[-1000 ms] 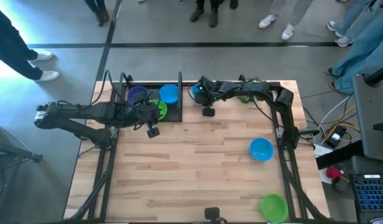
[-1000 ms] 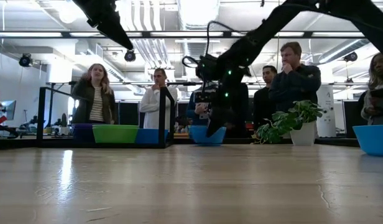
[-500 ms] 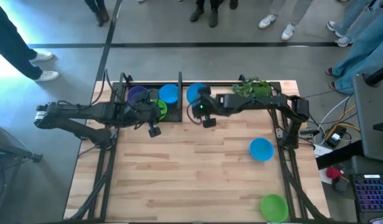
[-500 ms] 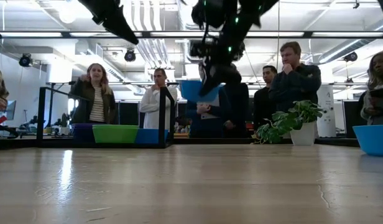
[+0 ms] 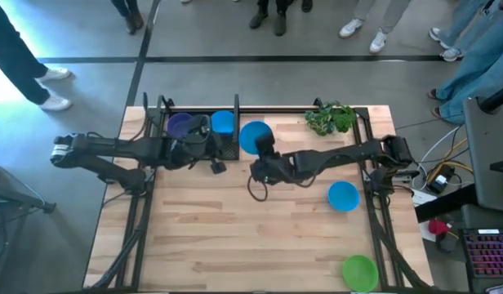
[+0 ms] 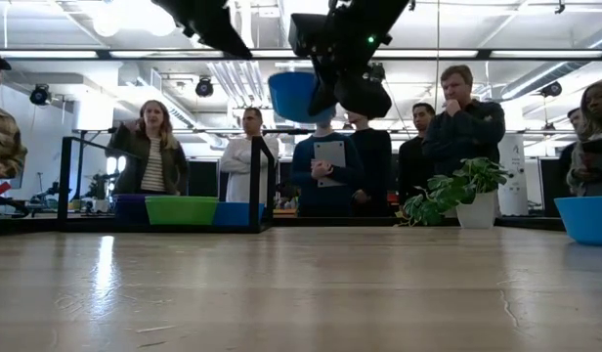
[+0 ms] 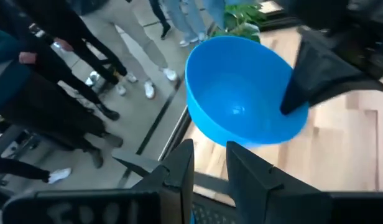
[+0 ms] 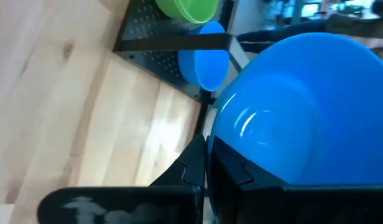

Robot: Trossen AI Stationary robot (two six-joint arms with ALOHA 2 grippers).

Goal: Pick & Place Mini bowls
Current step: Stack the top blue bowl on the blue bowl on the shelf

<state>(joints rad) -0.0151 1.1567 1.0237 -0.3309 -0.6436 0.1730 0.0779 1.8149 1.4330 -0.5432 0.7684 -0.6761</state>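
Lying nearest the table's front edge in the high view, a lime green mini bowl [image 5: 359, 272] sits at the front right corner. Farther in, a blue mini bowl [image 5: 343, 196] rests on the wood [image 5: 235, 237] just beside the right arm's base; the low view shows it at the far right [image 6: 586, 219].

Past mid-table, the right gripper [image 5: 260, 149] holds a blue bowl [image 5: 254, 136] raised clear of the table, its fingers clamped on the rim. In the right wrist view the two dark fingers [image 8: 193, 163] pinch the edge of that bowl [image 8: 303, 112], and the low view shows it hanging high above the tabletop [image 6: 293, 95], well over the rack's height. From the left wrist view the same bowl [image 7: 244, 93] is tilted, with the right arm's finger [image 7: 316, 78] on its rim.

Just beside it, the left gripper [image 5: 216, 166] hovers at the front right corner of the black rack [image 5: 235, 151]; its fingers [image 7: 179, 171] stand slightly apart with nothing between them.

Inside the rack lie a purple bowl [image 5: 180, 124], another blue bowl [image 5: 223, 122] and a lime green bowl [image 6: 181, 209], partly hidden from above by the left arm.

At the table's far edge stands a leafy plant in a white pot [image 6: 467, 200]. Beyond the table, several people [image 6: 457, 122] stand watching.
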